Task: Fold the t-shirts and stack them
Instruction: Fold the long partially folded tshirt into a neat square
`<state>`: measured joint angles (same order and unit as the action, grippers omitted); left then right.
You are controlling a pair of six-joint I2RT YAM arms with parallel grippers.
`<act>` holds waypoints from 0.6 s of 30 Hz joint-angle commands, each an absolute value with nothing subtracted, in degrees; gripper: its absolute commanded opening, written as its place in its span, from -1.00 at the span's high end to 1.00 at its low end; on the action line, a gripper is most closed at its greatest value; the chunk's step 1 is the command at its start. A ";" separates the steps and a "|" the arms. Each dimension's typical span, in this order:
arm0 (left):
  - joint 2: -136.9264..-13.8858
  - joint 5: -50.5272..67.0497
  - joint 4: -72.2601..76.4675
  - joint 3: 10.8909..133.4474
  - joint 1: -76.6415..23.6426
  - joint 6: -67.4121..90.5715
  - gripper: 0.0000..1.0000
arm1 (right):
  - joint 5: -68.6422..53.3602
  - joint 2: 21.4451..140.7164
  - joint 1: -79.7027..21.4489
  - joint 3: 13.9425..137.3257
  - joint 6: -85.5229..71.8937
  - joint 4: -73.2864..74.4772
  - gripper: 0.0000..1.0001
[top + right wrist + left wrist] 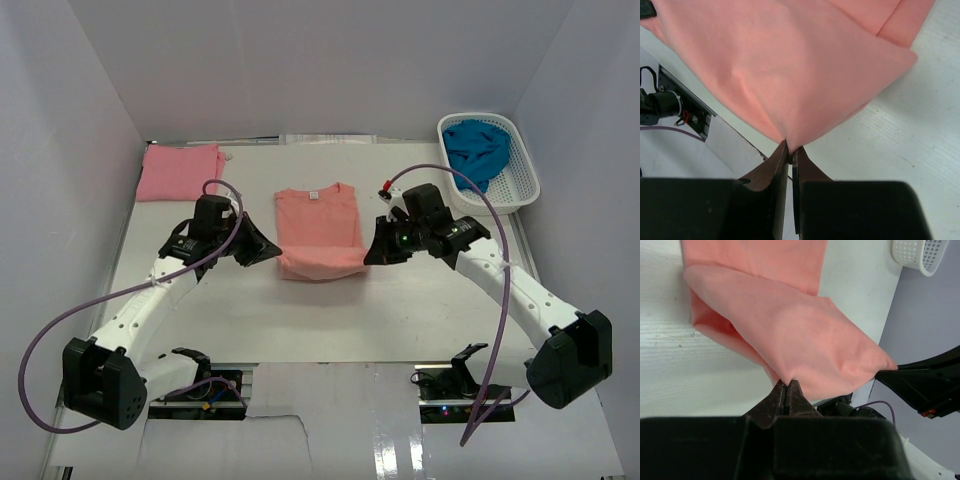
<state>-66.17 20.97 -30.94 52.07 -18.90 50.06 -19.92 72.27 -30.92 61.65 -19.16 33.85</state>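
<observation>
Top external view takes in three shirts, one basket and two pincers. The salmon-orange t-shirt (318,225) lies in the middle of the counter (330,320), a soft matte knit folded into a tall rectangle. Its collar and small white neck label (314,193) point toward the far wall. Its near edge is lifted off the surface and sags between the two pincers, one at each near corner.

Left wrist view shows the left pincer (786,388) with its dark tapered fingers pressed together on a pinch of the salmon cloth. The cloth swells away from the tips in a smooth, rounded fold. In the right wrist view the right pincer (789,151) is clamped the same way on the other near corner, with the cloth drawn to a point at the tips and faint creases fanning out.

The pink t-shirt (180,172) is a flat folded rectangle at the far left of the counter, well apart from the salmon one. The teal-blue t-shirt (477,150) lies crumpled inside the white plastic lattice basket (522,188), which has rounded corners and sits at the far right. The counter is white with a faint grain.
</observation>
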 commanded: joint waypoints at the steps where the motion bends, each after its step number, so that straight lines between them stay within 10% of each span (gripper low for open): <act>1: -62.58 23.82 -31.20 50.02 -18.81 50.98 1.00 | -21.36 68.30 -32.08 57.76 -21.79 30.59 0.84; 18: -55.37 25.49 -33.67 43.15 -20.21 53.26 1.00 | -22.50 65.74 -32.26 52.03 -23.21 28.65 0.85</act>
